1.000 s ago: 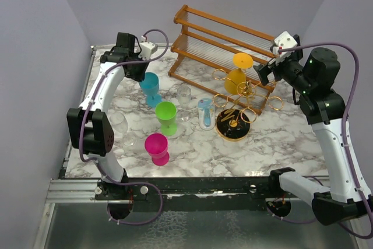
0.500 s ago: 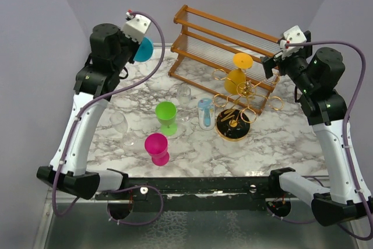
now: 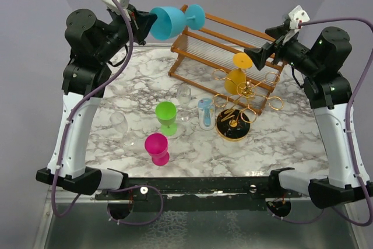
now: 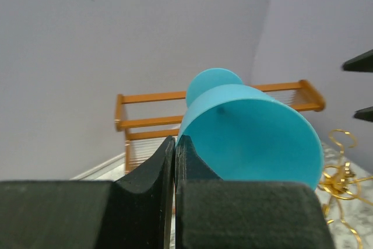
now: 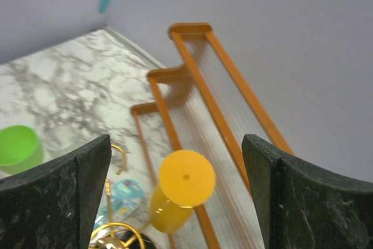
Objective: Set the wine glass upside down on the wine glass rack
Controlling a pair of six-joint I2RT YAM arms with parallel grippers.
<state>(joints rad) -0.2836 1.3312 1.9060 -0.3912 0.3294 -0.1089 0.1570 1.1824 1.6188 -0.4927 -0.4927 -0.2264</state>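
Note:
My left gripper (image 3: 145,21) is raised high over the table's back left and shut on the rim of a blue wine glass (image 3: 175,21). The glass lies on its side with its foot pointing right. In the left wrist view the two fingers (image 4: 175,144) pinch the wall of the blue wine glass (image 4: 250,126). The gold wine glass rack (image 3: 242,102) stands right of centre and carries a yellow glass (image 3: 237,77) upside down. My right gripper (image 3: 264,56) hovers open just above and right of it, with the yellow glass (image 5: 180,185) below its jaws (image 5: 175,144).
A brown wooden shelf rack (image 3: 221,42) stands at the back behind the gold rack. On the marble top are a green glass (image 3: 166,115), a pink glass (image 3: 156,146), two clear glasses (image 3: 184,96) (image 3: 119,123) and a pale blue patterned cup (image 3: 205,113).
The left arm has lifted the blue glass off the table, swung it up and to the right, and tipped it sideways. The right gripper has risen slightly.

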